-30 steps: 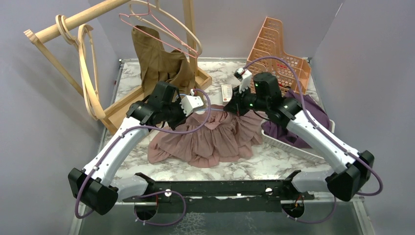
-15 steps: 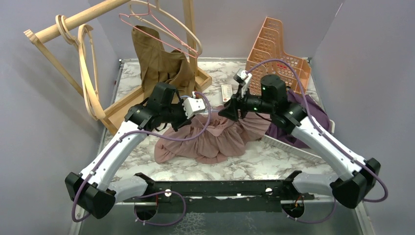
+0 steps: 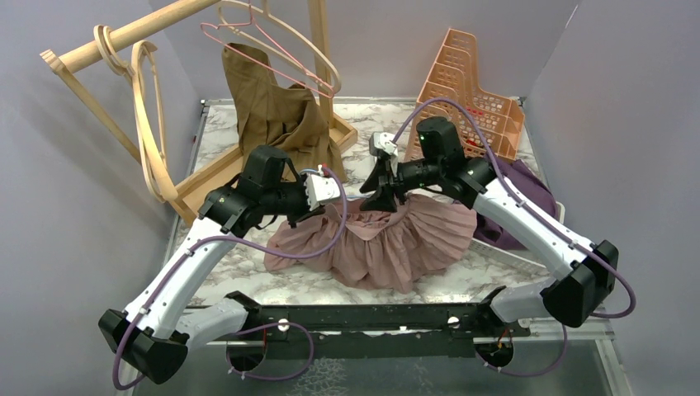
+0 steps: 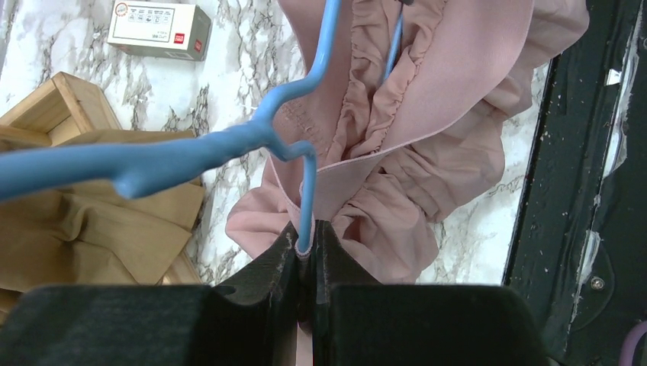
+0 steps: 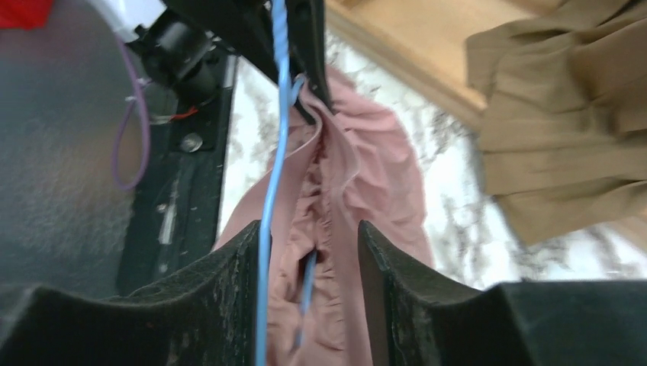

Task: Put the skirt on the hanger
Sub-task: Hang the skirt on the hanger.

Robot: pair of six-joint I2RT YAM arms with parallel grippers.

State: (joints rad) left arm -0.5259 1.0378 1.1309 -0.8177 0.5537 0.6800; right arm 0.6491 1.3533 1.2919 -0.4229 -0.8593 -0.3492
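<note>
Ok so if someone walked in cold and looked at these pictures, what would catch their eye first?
The pink skirt, bunched at the centre of the top view, with a blue hanger poking into its waist. The left claw is pinched shut on the hanger's wire and a fold of skirt; the right claw stands open around the waistband. At the back left, a brown garment hangs on the wooden rack.

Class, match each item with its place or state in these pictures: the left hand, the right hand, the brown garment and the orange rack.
Column one:
1 left hand
2 right hand
3 brown garment
4 orange rack

Column two:
A back right of the table
B shut on the blue hanger
C open, astride the pink skirt
D by the wooden stand

Pairs: 1-B, 2-C, 3-D, 4-A
</note>
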